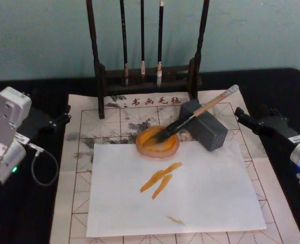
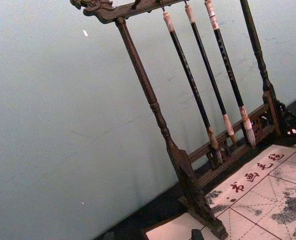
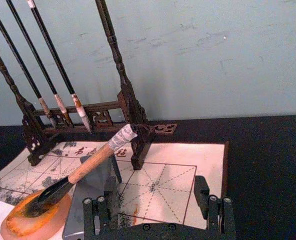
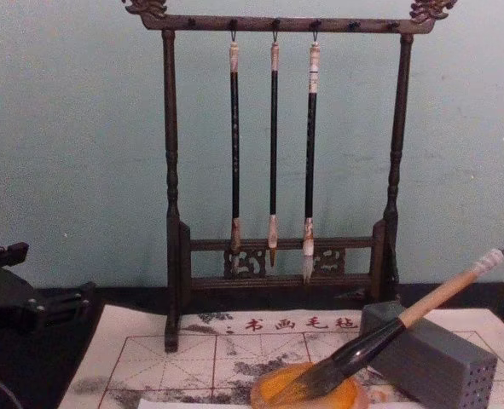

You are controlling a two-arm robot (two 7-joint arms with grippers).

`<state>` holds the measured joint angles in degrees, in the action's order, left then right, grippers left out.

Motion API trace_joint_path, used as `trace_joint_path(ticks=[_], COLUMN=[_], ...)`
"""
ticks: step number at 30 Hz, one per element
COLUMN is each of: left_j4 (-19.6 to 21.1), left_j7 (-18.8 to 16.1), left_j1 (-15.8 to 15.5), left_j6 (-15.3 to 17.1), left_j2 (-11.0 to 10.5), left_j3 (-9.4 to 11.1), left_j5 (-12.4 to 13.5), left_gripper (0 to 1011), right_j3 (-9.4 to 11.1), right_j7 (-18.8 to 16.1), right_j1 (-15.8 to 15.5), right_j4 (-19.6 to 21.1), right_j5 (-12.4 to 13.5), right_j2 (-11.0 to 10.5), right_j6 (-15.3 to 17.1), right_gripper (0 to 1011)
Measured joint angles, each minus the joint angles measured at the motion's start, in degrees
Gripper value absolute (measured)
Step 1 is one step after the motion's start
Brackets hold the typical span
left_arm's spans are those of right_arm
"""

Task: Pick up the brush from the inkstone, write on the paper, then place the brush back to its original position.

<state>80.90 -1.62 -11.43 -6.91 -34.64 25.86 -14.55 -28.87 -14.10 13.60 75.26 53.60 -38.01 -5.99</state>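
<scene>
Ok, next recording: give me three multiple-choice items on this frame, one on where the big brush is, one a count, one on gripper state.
1. Where do the brush's bristles rest?
A. on the orange inkstone
B. on the rack
C. on the black table

2. How many thin brushes hang on the brush rack?
A. two
B. three
C. five

3. What is the right gripper doing?
A. clamping the brush
B. open, beside the grey block
C. pressing on the white sheet

Answers:
1 A, tuft lies in the orange dish.
2 B, three hang in the chest view.
3 B, its jaws stand apart, holding nothing.

Brush point(image 1: 198, 113) tip on inkstone point(image 1: 158, 143), handle across block point(image 1: 204, 125)
</scene>
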Motion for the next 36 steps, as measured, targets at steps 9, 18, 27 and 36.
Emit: trace_joint_path(ticks=[9,18,27,36], left_j4=[0.0,0.0,0.0,0.0], left_j7=[0.0,0.0,0.0,0.0], left_j1=[0.0,0.0,0.0,0.0], left_j6=[0.0,0.0,0.0,0.0], left_j2=[0.0,0.0,0.0,0.0], left_j3=[0.0,0.0,0.0,0.0], left_j5=[0.0,0.0,0.0,0.0], left_gripper=[1001,1001,1001,1001], right_j3=[0.0,0.0,0.0,0.0], right_j7=[0.0,0.0,0.0,0.0], right_j1=[0.0,0.0,0.0,0.0], right_j4=[0.0,0.0,0.0,0.0], right_j5=[0.0,0.0,0.0,0.0], right_j2=[0.0,0.0,0.0,0.0], right_j6=[0.0,0.0,0.0,0.0], right_gripper=[1000,1000,1000,1000])
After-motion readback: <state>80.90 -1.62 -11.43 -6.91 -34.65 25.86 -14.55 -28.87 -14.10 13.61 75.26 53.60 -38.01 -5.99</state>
